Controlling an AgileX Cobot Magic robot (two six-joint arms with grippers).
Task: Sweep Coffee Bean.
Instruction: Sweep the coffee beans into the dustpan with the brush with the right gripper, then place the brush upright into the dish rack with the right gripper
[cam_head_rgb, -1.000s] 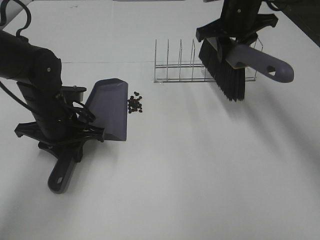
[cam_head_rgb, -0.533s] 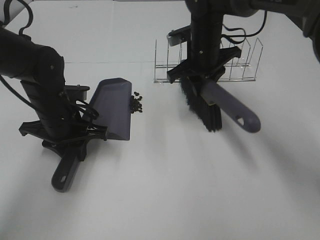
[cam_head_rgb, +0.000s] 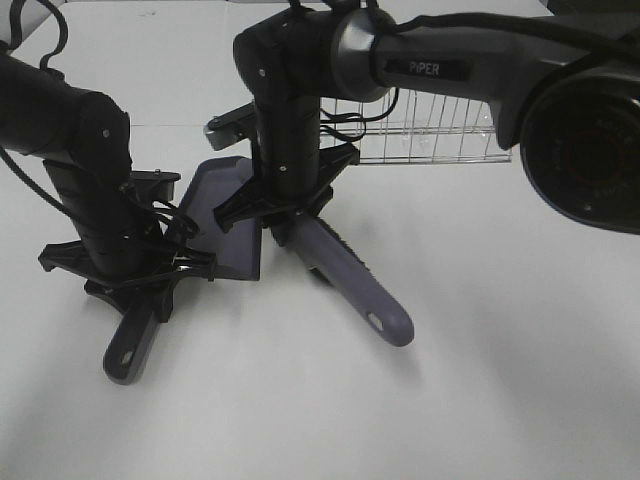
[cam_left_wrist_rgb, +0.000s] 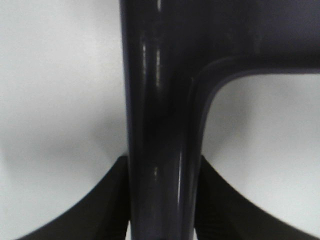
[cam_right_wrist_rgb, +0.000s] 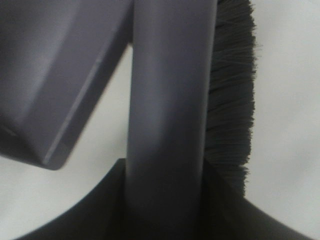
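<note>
My left gripper is shut on the handle of the purple-grey dustpan, which lies flat on the table at the left. The left wrist view shows that handle between my fingers. My right gripper has reached across the middle and is shut on the brush. The brush lies low beside the dustpan's open edge, with black bristles along its side. The right wrist view shows the brush handle, the bristles and a corner of the dustpan. The coffee beans are hidden behind the right arm.
A wire rack stands at the back, right of the middle, behind the right arm. The white table spreads out in front and to the right.
My right arm has swung left and down from near the rack, bringing the brush to the dustpan's open edge and covering the beans. The left arm and dustpan have barely moved.
</note>
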